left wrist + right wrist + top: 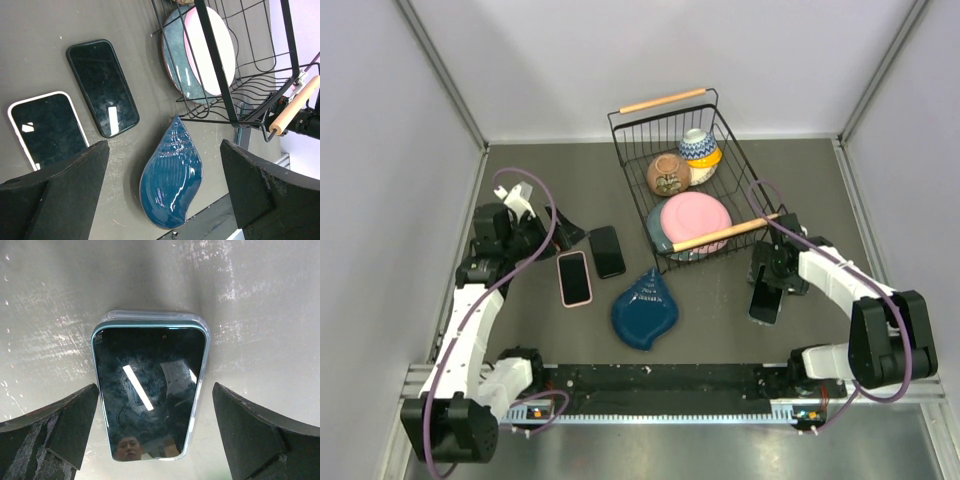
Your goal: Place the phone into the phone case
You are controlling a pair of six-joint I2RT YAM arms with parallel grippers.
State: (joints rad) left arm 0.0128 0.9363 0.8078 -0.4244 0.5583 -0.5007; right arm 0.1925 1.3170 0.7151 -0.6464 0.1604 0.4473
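Note:
A phone [150, 390] with a dark screen and a pale blue rim lies face up on the table. The clear phone case [150, 316] shows as a see-through lip past its far end; I cannot tell whether the phone sits fully inside it. My right gripper [155, 390] hovers open over it, one finger on each side and touching nothing. From above, that phone [765, 302] lies just under the right gripper [767, 282]. My left gripper [560, 230] is open and empty at the left of the table.
Two other phones lie at the left, one in a pinkish-white case [574, 277] and one in a black case [607, 251]. A blue shell-shaped dish [645, 310] sits at the centre front. The wire basket [630, 125] behind holds bowls and plates.

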